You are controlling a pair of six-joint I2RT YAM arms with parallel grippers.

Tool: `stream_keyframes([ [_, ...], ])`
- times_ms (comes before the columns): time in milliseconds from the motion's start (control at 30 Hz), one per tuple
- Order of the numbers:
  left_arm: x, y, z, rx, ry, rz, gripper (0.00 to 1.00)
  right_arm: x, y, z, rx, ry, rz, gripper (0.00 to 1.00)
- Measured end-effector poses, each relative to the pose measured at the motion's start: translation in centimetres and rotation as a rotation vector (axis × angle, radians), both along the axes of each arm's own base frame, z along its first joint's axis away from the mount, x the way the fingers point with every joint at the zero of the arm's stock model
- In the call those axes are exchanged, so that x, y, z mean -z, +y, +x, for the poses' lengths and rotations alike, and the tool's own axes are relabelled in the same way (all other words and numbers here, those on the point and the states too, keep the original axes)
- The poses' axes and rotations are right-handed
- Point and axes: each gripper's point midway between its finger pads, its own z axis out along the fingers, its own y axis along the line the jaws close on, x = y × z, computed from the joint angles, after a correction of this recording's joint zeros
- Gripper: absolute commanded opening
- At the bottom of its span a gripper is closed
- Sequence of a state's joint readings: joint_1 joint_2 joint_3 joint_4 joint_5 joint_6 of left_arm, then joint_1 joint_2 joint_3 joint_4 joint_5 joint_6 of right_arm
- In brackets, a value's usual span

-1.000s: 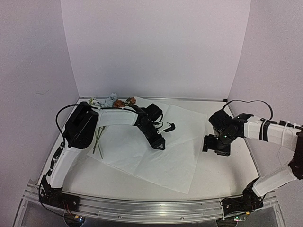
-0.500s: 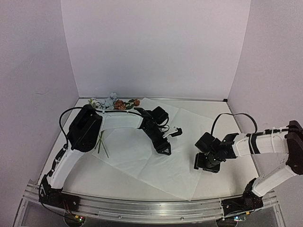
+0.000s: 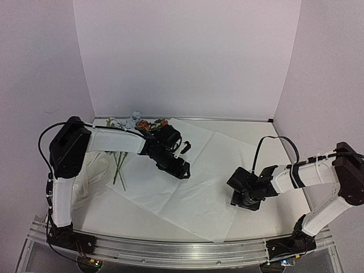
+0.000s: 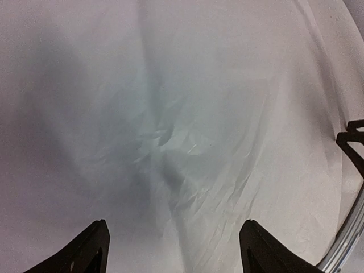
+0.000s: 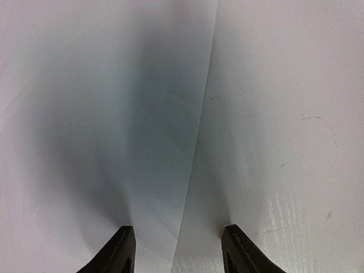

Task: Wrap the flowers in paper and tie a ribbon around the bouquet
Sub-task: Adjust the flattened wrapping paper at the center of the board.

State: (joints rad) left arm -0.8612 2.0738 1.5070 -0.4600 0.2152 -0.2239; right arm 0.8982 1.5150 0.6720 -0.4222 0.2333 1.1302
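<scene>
The white paper (image 3: pixel 196 190) lies spread flat across the middle of the table. The flowers (image 3: pixel 142 123) lie at its back left corner, stems (image 3: pixel 119 168) trailing off the sheet. The ribbon (image 3: pixel 94 173) sits in a loose pile left of the stems. My left gripper (image 3: pixel 183 170) hovers over the sheet's left half. Its jaws are open wide above crinkled paper (image 4: pixel 187 131), with nothing between the fingertips (image 4: pixel 175 223). My right gripper (image 3: pixel 239 199) is down at the paper's right edge. It is open, and the paper edge (image 5: pixel 196 153) runs flat between its fingertips (image 5: pixel 178 227).
White walls close the table at the back and both sides. Bare tabletop (image 5: pixel 296 142) lies right of the paper edge. The metal front rail (image 3: pixel 182 250) runs along the near side.
The left arm swung back to the left, uncovering the ribbon, and its jaws widened. The right gripper came down and left onto the paper's right edge, its jaws narrowing.
</scene>
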Motion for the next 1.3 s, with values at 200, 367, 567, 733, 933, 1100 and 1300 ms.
stream_keyframes([
  [200,-0.7,8.2,0.3,-0.377,0.063,0.006,0.8,0.0,0.0,0.2,0.035,-0.019,0.009,0.5],
  [367,2.3,13.1,0.2,-0.561,0.13,0.072,0.8,0.0,0.1,0.1,0.034,-0.031,-0.008,0.48],
  [567,3.4,15.1,1.2,-0.645,0.146,0.089,0.8,0.1,0.3,0.0,0.036,-0.046,-0.025,0.47],
  [733,3.6,14.9,3.0,-0.652,0.13,0.08,0.8,0.1,0.9,-0.5,0.028,-0.058,-0.025,0.46],
  [933,3.5,14.6,6.6,-0.645,0.09,0.067,0.8,0.1,2.0,-1.2,0.015,-0.056,-0.011,0.46],
  [1100,3.4,14.6,8.4,-0.628,0.064,0.062,0.79,0.0,3.2,-1.9,0.005,-0.048,0.01,0.44],
  [1300,3.5,14.3,8.6,-0.59,0.058,0.059,0.77,0.0,5.8,-3.1,-0.028,-0.022,0.049,0.36],
])
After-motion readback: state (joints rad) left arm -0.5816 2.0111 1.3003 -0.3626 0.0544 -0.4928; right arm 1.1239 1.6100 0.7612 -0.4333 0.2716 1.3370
